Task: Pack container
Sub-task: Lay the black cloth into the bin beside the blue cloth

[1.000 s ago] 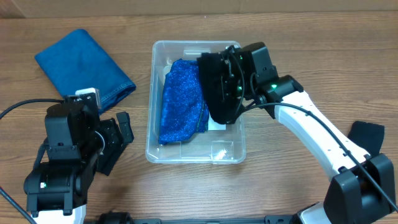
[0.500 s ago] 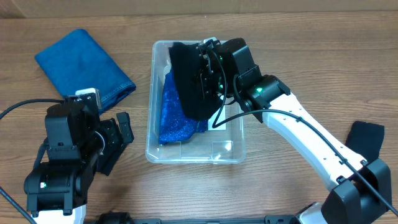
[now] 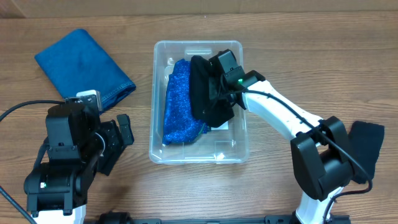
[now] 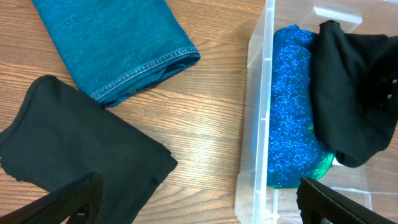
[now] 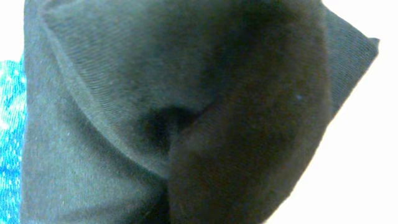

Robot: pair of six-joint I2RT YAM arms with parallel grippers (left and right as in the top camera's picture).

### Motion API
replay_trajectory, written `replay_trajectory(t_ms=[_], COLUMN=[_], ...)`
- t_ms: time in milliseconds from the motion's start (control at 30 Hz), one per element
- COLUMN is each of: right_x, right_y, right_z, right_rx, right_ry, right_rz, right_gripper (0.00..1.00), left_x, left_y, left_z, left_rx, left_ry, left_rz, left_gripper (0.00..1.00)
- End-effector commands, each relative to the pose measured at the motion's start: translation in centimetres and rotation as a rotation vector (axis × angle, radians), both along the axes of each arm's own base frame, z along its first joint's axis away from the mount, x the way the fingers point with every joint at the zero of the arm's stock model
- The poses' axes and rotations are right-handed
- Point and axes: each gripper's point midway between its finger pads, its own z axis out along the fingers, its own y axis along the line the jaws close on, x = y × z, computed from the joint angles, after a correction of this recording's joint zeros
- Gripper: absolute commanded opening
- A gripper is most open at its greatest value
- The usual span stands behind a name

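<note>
The clear container (image 3: pixel 153 99) stands mid-table and holds a sparkly blue cloth (image 3: pixel 179 106). My right gripper (image 3: pixel 222 79) hangs over the container's right half, shut on a black cloth (image 3: pixel 208 99) that drapes down onto the blue cloth. The right wrist view is filled by this black cloth (image 5: pixel 186 112), which hides the fingers. My left gripper (image 3: pixel 118 140) is open and empty, high over the table to the left of the container (image 4: pixel 254 124). In the left wrist view the gripper (image 4: pixel 199 211) has its fingers wide apart.
A folded teal cloth (image 3: pixel 84 65) lies at the far left. Another black cloth (image 4: pixel 74 143) lies under my left gripper, hidden in the overhead view. A further black cloth (image 3: pixel 367 140) lies at the right edge.
My right gripper has swung round and lowered the black cloth into the container's right half. The container shifted slightly. The left arm has not moved.
</note>
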Motion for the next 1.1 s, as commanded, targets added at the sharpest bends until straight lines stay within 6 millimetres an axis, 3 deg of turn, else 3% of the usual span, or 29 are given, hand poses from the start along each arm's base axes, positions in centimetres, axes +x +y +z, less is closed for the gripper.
replay_trajectory(t_ms=[0,67,200,267,500,567,733,800,833,900,967,1033,1067], right_x=[1.2,1.2,1.0,1.0,2.1,2.2,1.2,0.4,-0.2,-0.9,-2.1,-2.9,-3.5], right_y=[-1.3,-1.2,-0.8,-0.4,0.3,-0.1,0.0,0.7,1.2,1.9,3.5,4.4,5.0], right_z=[1.3,1.3,1.4,2.4,12.9,13.5,12.3,11.3,10.0,7.9,4.6,2.2,0.0], right_rx=[-0.008,-0.002,0.0,0.008,0.073,0.064,0.058,0.083,0.092,0.098,0.095,0.075,0.049], right_ry=[-0.04,-0.038,-0.041,-0.056,-0.225,-0.238,-0.181,-0.135,-0.095,-0.038,0.047,0.1,0.143], right_rz=[-0.052,-0.048,-0.041,-0.033,-0.043,-0.054,-0.033,-0.001,0.018,0.044,0.129,0.167,0.183], right_gripper=[0.18,0.35,0.44,0.49,0.55,0.56,0.56,0.49,0.41,0.32,0.23,0.22,0.22], left_x=[0.2,0.2,0.2,0.2,0.2,0.2,0.2,0.2,0.2,0.3,0.3,0.2,0.2], left_y=[0.1,0.1,0.1,0.1,0.1,0.1,0.1,0.1,0.1,0.1,0.1,0.1,0.1], left_z=[0.9,0.9,0.9,0.9,0.9,0.9,0.9,0.9,1.0,1.0,1.0,1.0,1.0], left_rx=[-0.002,-0.002,-0.002,-0.002,-0.002,-0.002,-0.002,-0.002,-0.002,-0.002,-0.002,-0.002,-0.002], left_ry=[-0.023,-0.023,-0.023,-0.023,-0.023,-0.024,-0.024,-0.025,-0.027,-0.029,-0.029,-0.028,-0.028], left_rz=[0.007,0.007,0.007,0.007,0.007,0.007,0.007,0.007,0.007,0.007,0.007,0.007,0.007], left_gripper=[1.0,1.0,1.0,1.0,1.0,1.0,1.0,1.0,1.0,1.0,1.0,1.0,1.0])
